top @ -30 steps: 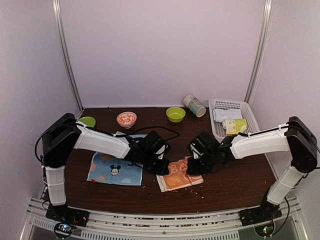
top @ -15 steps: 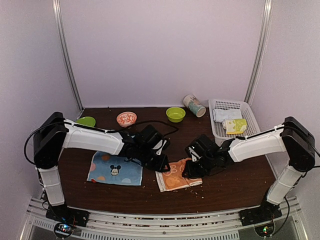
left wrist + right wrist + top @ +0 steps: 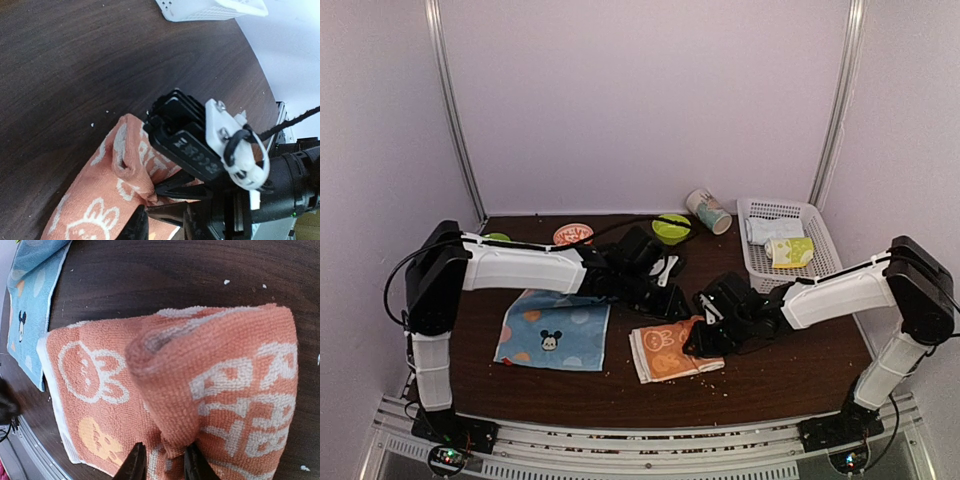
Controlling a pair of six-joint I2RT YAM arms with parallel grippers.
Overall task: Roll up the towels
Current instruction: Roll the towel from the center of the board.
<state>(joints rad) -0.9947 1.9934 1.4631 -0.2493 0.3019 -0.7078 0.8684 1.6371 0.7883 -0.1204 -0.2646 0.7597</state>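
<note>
Right now the right gripper (image 3: 162, 465) has the curled far edge of the orange bunny towel (image 3: 665, 350) between part-open fingers at mid-table. The left gripper (image 3: 665, 272) hangs above the table, jaws parted, holding nothing. The Mickey towel (image 3: 552, 330) lies flat to the left. With no pinch point, the loose roll could unfurl or skew.

Soft even light, mostly sharp
</note>
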